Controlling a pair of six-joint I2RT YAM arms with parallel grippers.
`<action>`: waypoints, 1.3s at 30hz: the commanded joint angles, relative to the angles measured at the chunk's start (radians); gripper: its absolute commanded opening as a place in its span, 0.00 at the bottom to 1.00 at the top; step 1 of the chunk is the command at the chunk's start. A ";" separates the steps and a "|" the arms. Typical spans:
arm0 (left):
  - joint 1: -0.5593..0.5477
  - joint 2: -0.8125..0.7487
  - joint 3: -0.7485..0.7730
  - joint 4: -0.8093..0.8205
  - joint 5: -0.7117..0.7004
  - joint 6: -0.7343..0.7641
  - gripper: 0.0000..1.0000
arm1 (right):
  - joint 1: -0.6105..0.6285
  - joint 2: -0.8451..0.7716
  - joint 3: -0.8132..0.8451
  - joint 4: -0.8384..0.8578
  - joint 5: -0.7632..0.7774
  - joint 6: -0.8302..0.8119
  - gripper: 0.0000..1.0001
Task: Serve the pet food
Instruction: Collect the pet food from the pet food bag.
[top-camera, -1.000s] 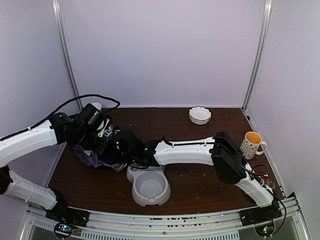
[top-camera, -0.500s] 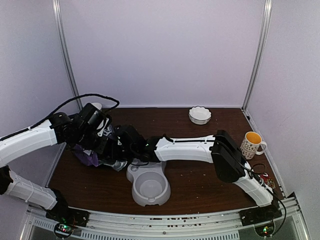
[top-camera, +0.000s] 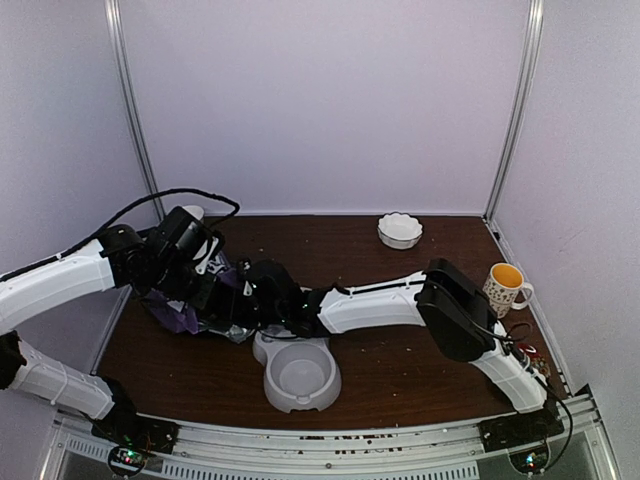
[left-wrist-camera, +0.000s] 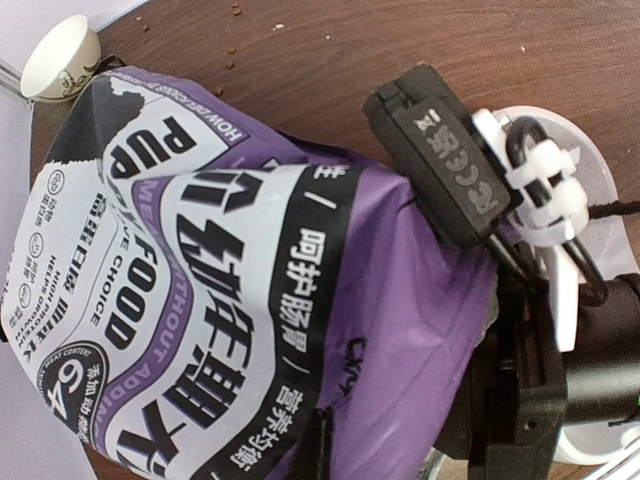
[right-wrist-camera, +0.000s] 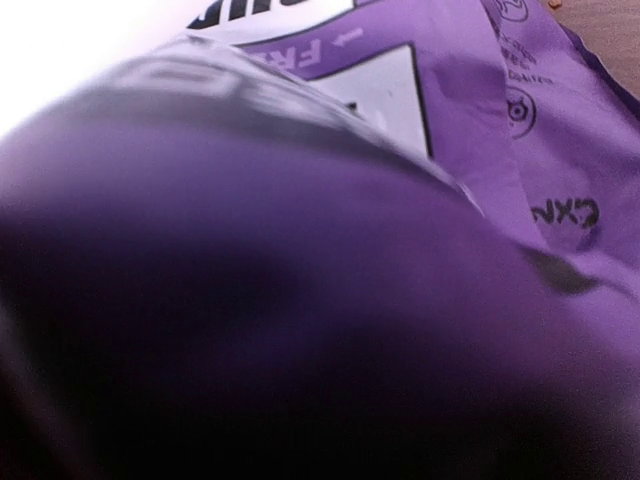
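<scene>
Your L gripper (top-camera: 203, 297) is clamped on the purple bag (left-wrist-camera: 250, 300); R gripper (top-camera: 248, 293) sits at the bag's mouth, just behind the grey bowl (top-camera: 297, 378), can't tell its jaws.

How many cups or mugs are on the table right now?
2. White patterned mug with yellow inside by the right wall; small white cup at the far left corner, barely showing in the top view. Others may be hidden.

the blurred purple bag (right-wrist-camera: 430, 230) fills my right wrist view edge to edge, and i can't see the pet food inside it.
</scene>
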 joint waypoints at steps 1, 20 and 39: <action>-0.008 -0.033 0.042 0.123 0.048 0.012 0.00 | -0.010 -0.012 -0.099 0.021 -0.067 0.080 0.00; -0.002 0.030 0.090 0.020 -0.028 0.072 0.00 | -0.021 -0.262 -0.388 0.135 0.090 0.114 0.00; -0.002 -0.011 0.024 -0.020 -0.064 0.078 0.00 | -0.016 -0.409 -0.505 0.067 0.166 0.062 0.00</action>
